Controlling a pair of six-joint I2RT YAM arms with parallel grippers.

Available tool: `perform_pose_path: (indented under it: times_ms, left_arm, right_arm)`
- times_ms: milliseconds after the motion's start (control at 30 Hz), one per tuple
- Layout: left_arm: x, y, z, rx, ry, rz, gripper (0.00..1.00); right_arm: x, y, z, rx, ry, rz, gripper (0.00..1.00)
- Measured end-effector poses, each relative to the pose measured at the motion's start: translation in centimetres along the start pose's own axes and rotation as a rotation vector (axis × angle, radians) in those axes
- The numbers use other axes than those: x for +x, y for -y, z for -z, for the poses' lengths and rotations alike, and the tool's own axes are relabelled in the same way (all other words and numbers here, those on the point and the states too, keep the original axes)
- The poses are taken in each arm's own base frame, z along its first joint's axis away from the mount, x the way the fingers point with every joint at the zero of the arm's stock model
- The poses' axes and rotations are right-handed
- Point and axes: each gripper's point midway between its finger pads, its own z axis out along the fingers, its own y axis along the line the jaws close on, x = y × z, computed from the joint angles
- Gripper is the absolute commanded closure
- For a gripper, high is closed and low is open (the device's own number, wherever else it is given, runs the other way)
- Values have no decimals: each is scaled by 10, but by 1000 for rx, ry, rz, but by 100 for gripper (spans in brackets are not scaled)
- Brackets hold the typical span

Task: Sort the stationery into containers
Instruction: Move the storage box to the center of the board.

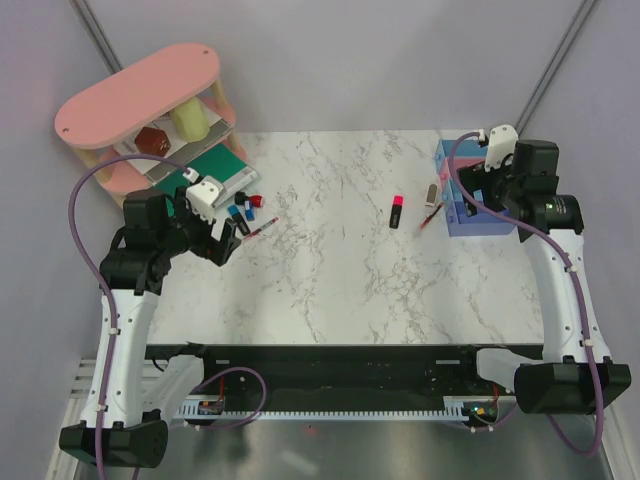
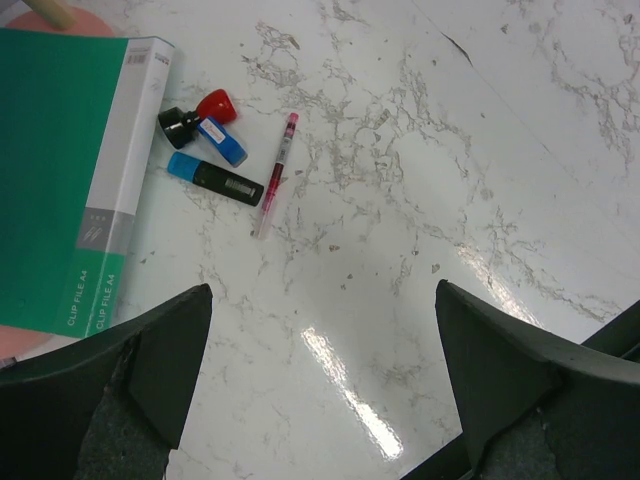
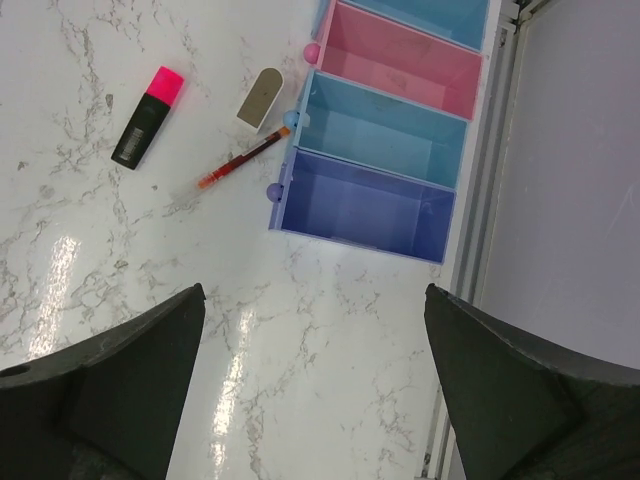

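Note:
A black marker with a pink cap [image 3: 148,117], a beige-grey block [image 3: 262,98] and a thin red pen [image 3: 238,164] lie just left of the row of bins: light blue [image 3: 430,15], pink [image 3: 405,60], light blue [image 3: 385,130], violet-blue [image 3: 360,205]. All bins look empty. My right gripper [image 3: 315,290] is open and empty above the table, near the violet-blue bin. On the left lie a red-capped piece [image 2: 217,104], a small blue piece [image 2: 222,142], a blue-capped black marker [image 2: 215,178] and a thin pink pen [image 2: 277,172]. My left gripper [image 2: 322,290] is open and empty, nearer than them.
A green clip file [image 2: 50,170] lies left of the small pieces. A pink oval tiered shelf [image 1: 140,95] stands at the back left corner. The bins [image 1: 465,200] sit at the table's right edge.

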Motion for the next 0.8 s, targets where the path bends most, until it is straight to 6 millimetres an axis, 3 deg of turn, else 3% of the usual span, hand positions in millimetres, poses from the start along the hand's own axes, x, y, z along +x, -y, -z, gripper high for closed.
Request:
perform_pose_path:
  times_ms: [800]
  left_arm:
    - [2,-1,-3,-7,2,12,0]
  right_arm:
    - [-17,2,-5,18,64,-74,2]
